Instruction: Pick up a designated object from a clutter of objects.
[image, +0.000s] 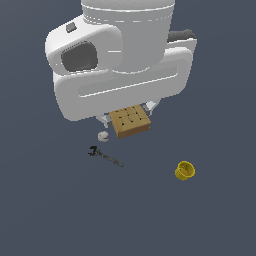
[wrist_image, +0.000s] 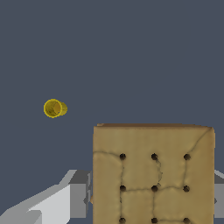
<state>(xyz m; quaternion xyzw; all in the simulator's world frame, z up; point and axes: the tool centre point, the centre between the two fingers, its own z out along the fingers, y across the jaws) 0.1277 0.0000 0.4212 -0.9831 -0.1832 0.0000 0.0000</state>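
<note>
The tan square block, its top dotted with a grid of round holes, sits between the fingers of my gripper. In the wrist view the block fills the space between the two grey fingers, which press on its opposite sides. It looks large against the far floor, so it is held above the ground. The gripper is shut on it. The white gripper body hides the block's far part in the exterior view.
A small white-grey ball lies just beside the block toward the exterior view's left. A thin dark wrench-like tool lies below it. A yellow cup stands upright at the exterior view's right, and also shows in the wrist view. The floor is plain dark grey.
</note>
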